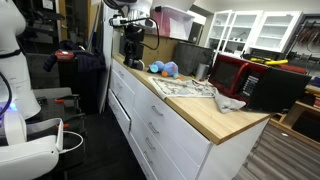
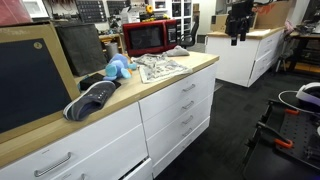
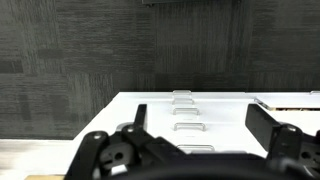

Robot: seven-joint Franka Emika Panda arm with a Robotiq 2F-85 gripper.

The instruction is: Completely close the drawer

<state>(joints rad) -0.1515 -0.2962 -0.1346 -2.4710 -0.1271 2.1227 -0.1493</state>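
In the wrist view a white cabinet face (image 3: 225,120) lies below me with a column of several small metal handles (image 3: 187,127). One drawer at the right stands partly open, but I cannot tell which one is the shallow drawer or whether it stands out. A thin strip of cream inside shows at the right. My gripper (image 3: 200,115) is open and empty, its two dark fingers spread wide to either side of the handle column and clear of it. In both exterior views the gripper (image 1: 133,45) (image 2: 238,33) hangs far back, above the end of a wood-topped cabinet.
A long white drawer cabinet (image 2: 185,105) with a wooden top carries a red microwave (image 2: 150,37), newspaper (image 1: 185,88), a blue plush toy (image 2: 118,68) and a dark shoe (image 2: 92,100). Dark floor (image 3: 80,50) lies in front of the cabinets.
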